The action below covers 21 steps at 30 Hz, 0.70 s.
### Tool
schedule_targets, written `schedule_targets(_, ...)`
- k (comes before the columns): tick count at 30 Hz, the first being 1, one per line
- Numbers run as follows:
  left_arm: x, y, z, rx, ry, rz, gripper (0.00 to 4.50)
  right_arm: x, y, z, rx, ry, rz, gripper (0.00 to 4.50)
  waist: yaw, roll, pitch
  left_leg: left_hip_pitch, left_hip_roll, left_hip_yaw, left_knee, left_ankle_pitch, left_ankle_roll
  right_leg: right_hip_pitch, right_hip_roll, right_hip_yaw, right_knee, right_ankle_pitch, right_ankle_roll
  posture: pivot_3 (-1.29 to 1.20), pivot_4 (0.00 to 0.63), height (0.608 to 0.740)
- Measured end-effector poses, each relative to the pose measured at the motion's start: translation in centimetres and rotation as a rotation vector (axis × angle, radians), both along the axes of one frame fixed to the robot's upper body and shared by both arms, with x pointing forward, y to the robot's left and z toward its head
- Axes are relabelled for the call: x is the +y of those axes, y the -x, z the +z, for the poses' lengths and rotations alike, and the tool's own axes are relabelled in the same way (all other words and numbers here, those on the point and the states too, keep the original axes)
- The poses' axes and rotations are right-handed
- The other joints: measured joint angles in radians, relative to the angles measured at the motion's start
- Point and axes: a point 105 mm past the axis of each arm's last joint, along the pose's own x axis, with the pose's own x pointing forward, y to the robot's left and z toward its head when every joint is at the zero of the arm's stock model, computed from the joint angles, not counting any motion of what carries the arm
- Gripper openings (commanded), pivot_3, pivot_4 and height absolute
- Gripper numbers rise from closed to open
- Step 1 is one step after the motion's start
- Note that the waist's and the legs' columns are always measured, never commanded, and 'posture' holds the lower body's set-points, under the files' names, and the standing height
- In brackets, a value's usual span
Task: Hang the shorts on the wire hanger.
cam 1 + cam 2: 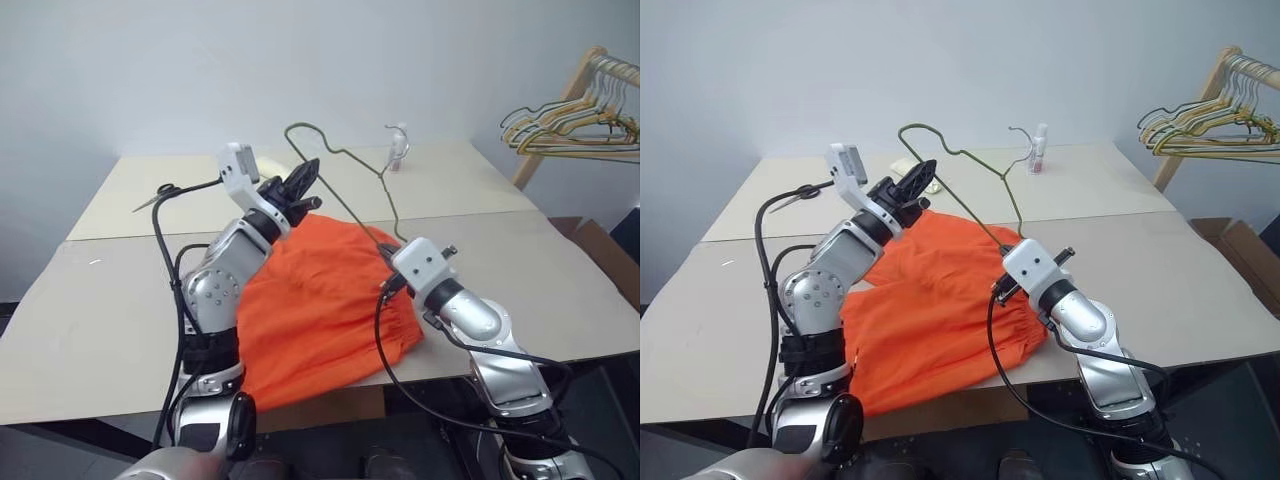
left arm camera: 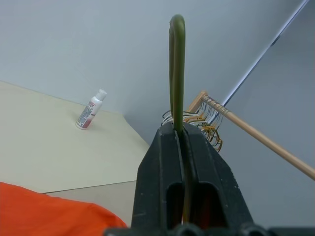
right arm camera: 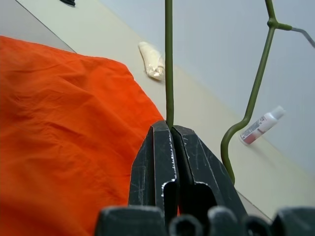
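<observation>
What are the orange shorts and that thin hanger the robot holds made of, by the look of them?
The shorts: thin woven fabric, matte, probably cotton or a light synthetic; it creases softly and gathers at the waistband. The wire hanger: bent metal wire, apparently coated in dull olive-grey; it is thin, holds sharp bends and has a twisted neck.

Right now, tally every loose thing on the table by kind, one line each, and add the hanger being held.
Orange shorts: 1
Wire hanger, held up above the table: 1
Small white bottle: 1
Pale crumpled item past the shorts: 1
Dark scissors-like tool at the far left: 1
Total: 5
</observation>
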Motion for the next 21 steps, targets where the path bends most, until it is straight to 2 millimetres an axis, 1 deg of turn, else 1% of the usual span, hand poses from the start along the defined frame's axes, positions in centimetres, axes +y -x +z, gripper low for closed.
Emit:
schedule_targets(3, -0.3, -0.1, -0.2, -0.029, -0.085, 0.013, 0.00, 0.4, 0.5, 0.0, -0.050, 0.073, 0.044, 1.08, -0.001, 0.000, 0.000, 0.000, 0.000, 0.000, 0.000, 0.000, 0.000, 0.000, 0.000, 0.000, 0.000, 0.000, 0.000, -0.04, 0.000, 0.740)
schedule_targets(4, -0.4, -0.2, -0.4, -0.028, -0.099, 0.019, 0.00, 0.8, 0.7, 0.2, -0.072, 0.083, 0.065, 1.63, 0.000, 0.000, 0.000, 0.000, 0.000, 0.000, 0.000, 0.000, 0.000, 0.000, 0.000, 0.000, 0.000, 0.000, 0.000, -0.04, 0.000, 0.740)
schedule_targets(5, -0.5, -0.2, -0.5, -0.031, -0.100, 0.016, 0.00, 0.9, 0.7, 0.2, -0.078, 0.087, 0.071, 1.81, 0.000, 0.000, 0.000, 0.000, 0.000, 0.000, 0.000, 0.000, 0.000, 0.000, 0.000, 0.000, 0.000, 0.000, 0.000, -0.04, 0.000, 0.740)
schedule_targets(7, -0.3, -0.2, -0.3, -0.063, -0.104, 0.012, 0.00, 1.0, 0.8, 0.3, -0.086, 0.087, 0.081, 2.46, -0.001, 0.000, 0.000, 0.000, 0.000, 0.000, 0.000, 0.000, 0.000, 0.000, 0.000, 0.000, 0.000, 0.000, 0.000, -0.04, 0.000, 0.740)
schedule_targets(10, 0.8, 0.0, 0.6, -0.121, -0.078, -0.004, 0.00, 0.9, 1.4, 0.1, -0.043, 0.043, 0.117, 3.49, -0.003, 0.000, 0.000, 0.000, 0.000, 0.000, 0.000, 0.000, 0.000, 0.000, 0.000, 0.000, 0.000, 0.000, 0.000, -0.03, 0.000, 0.740)
schedule_targets(12, 2.2, 0.4, 1.5, -0.176, -0.078, -0.038, 0.00, 0.8, 3.0, 0.0, 0.074, -0.038, 0.220, 4.14, -0.002, 0.000, 0.000, 0.000, 0.000, 0.000, 0.000, 0.000, 0.000, 0.000, 0.000, 0.000, 0.000, 0.000, 0.000, -0.02, 0.000, 0.740)
schedule_targets(13, 3.4, 0.8, 2.4, -0.222, -0.092, -0.055, 0.00, 0.4, 3.9, 0.3, 0.152, -0.077, 0.279, 4.45, -0.002, 0.000, 0.001, 0.000, 0.000, -0.001, 0.000, 0.000, 0.000, 0.000, 0.000, -0.001, 0.000, 0.000, 0.000, -0.02, 0.000, 0.740)
schedule_targets(15, 5.3, 2.1, 4.2, -0.327, -0.093, -0.128, 0.00, -1.0, 5.2, 1.5, 0.266, -0.150, 0.358, 4.45, -0.007, 0.000, 0.001, 0.000, 0.001, 0.000, 0.000, -0.001, 0.001, 0.001, 0.000, -0.001, -0.001, 0.000, 0.000, -0.02, 0.000, 0.740)
schedule_targets(16, 6.0, 2.8, 5.0, -0.373, -0.082, -0.163, 0.00, -1.5, 5.5, 2.0, 0.306, -0.169, 0.382, 4.45, -0.006, 0.000, 0.001, 0.001, 0.003, -0.001, 0.000, -0.001, 0.002, 0.002, 0.000, -0.001, -0.001, 0.000, 0.000, -0.02, 0.000, 0.740)
schedule_targets(17, 6.6, 4.0, 6.0, -0.433, -0.071, -0.236, 0.00, -2.1, 6.0, 2.3, 0.376, -0.183, 0.421, 4.45, -0.004, 0.000, 0.001, 0.001, 0.004, 0.000, 0.001, -0.001, 0.002, 0.002, 0.001, -0.002, -0.001, 0.000, 0.000, -0.03, 0.000, 0.740)
schedule_targets(19, 7.3, 6.0, 7.2, -0.514, -0.053, -0.368, 0.00, -2.5, 6.8, 2.5, 0.501, -0.197, 0.495, 4.45, -0.004, 0.000, 0.001, 0.002, 0.004, 0.000, 0.001, -0.001, 0.002, 0.003, 0.001, -0.002, -0.001, 0.000, -0.001, -0.04, 0.000, 0.740)
schedule_targets(20, 7.7, 7.4, 7.8, -0.566, -0.041, -0.460, 0.00, -2.7, 7.2, 2.6, 0.603, -0.222, 0.551, 4.45, -0.007, 0.000, 0.001, 0.002, 0.004, 0.001, 0.001, -0.001, 0.002, 0.003, 0.001, -0.002, -0.001, 0.000, -0.001, -0.04, 0.000, 0.740)
schedule_targets(21, 8.0, 8.4, 8.2, -0.604, -0.034, -0.519, 0.00, -2.9, 7.2, 3.0, 0.669, -0.259, 0.586, 4.45, -0.010, 0.000, 0.001, 0.003, 0.005, 0.001, 0.001, -0.001, 0.002, 0.004, 0.001, -0.002, -0.001, -0.001, -0.001, -0.04, 0.000, 0.740)
